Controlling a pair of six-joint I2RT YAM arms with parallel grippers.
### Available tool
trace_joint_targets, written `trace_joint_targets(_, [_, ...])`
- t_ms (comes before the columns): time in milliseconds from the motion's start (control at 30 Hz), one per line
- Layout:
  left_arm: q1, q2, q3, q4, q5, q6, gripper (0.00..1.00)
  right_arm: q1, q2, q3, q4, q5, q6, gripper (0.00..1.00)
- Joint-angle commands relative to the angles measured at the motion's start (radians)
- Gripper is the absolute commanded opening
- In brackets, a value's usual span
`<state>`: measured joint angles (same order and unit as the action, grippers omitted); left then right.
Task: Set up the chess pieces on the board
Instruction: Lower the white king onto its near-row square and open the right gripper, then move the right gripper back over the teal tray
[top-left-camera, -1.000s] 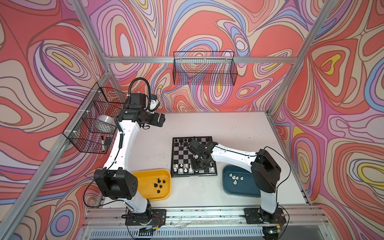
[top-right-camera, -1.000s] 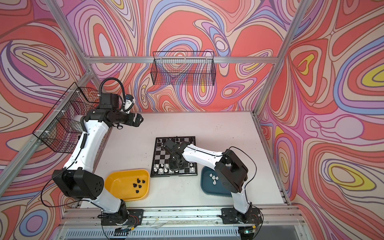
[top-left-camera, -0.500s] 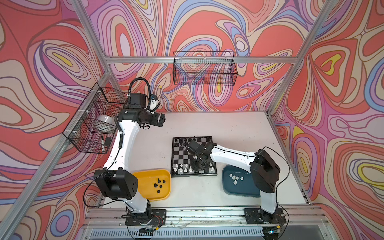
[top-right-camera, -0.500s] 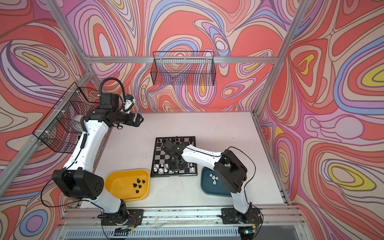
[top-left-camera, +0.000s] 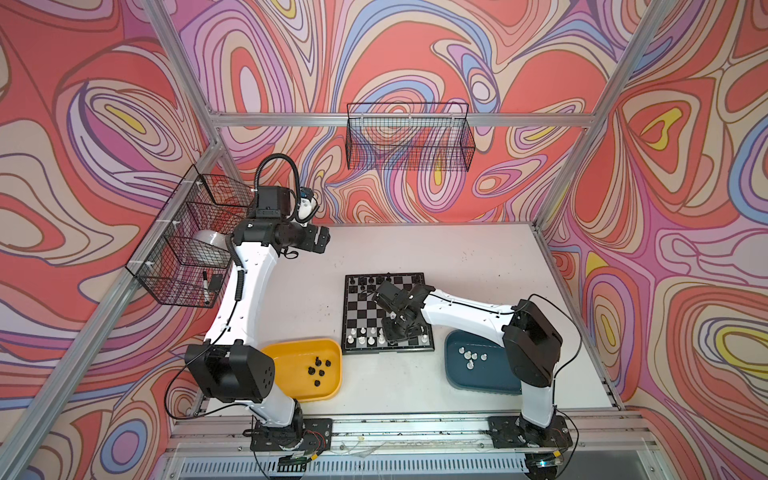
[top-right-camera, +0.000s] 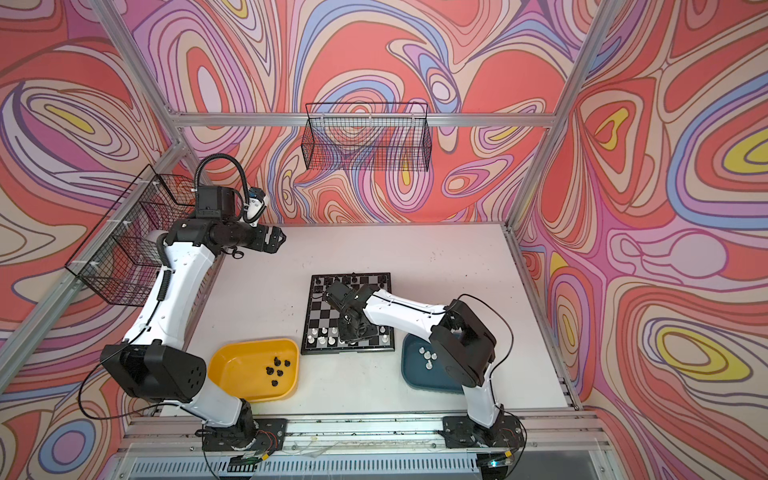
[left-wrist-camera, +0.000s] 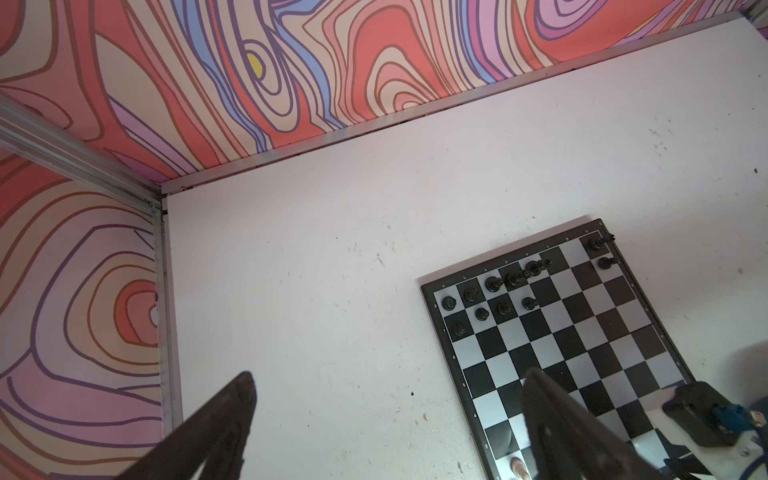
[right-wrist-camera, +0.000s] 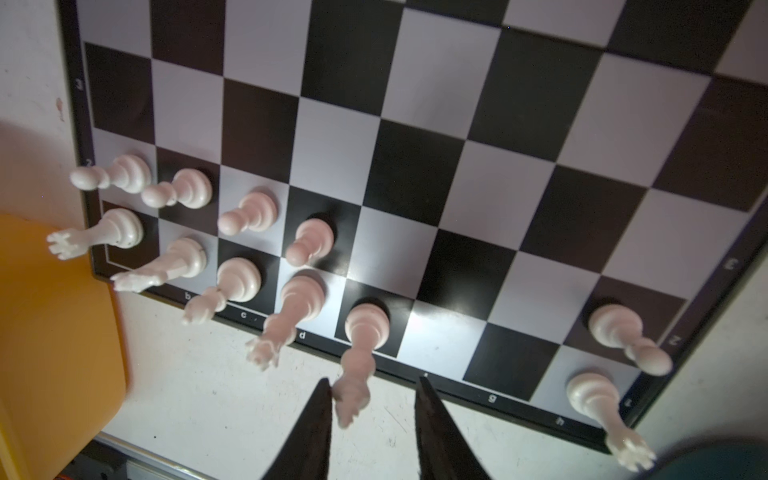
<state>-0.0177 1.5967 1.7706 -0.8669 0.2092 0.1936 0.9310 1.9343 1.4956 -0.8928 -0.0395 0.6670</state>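
Right wrist view: right hand (right-wrist-camera: 373, 382) narrowly parted about a tall white piece (right-wrist-camera: 365, 328) on the board's (right-wrist-camera: 457, 174) six o'clock edge; left hand (left-wrist-camera: 388, 374) gapes wide.

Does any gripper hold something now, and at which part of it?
Nothing is held. The right gripper has open jaws around the top of a white piece standing on the board; the left gripper is open and empty.

Chessmen (right-wrist-camera: 368, 326) upright on checkered board (right-wrist-camera: 457, 178)
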Motion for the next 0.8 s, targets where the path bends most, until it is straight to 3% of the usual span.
trace_joint_targets(0, [0.006,-0.030,0.017,-0.005,0.002,-0.002,1.00,0.008,-0.057,0.044,-0.034,0.026,-0.018,0.35])
trace_joint_targets(300, [0.005,-0.045,0.018,-0.020,-0.014,0.016,1.00,0.009,-0.089,0.108,-0.043,-0.019,-0.052,0.36])
trace_joint_targets(500, [0.005,-0.037,0.044,-0.051,0.036,0.067,1.00,-0.005,-0.154,0.138,-0.156,0.080,-0.057,0.35])
trace_joint_targets(767, [0.004,0.056,0.177,-0.194,0.161,0.130,1.00,-0.159,-0.446,-0.102,-0.189,0.152,0.033,0.29])
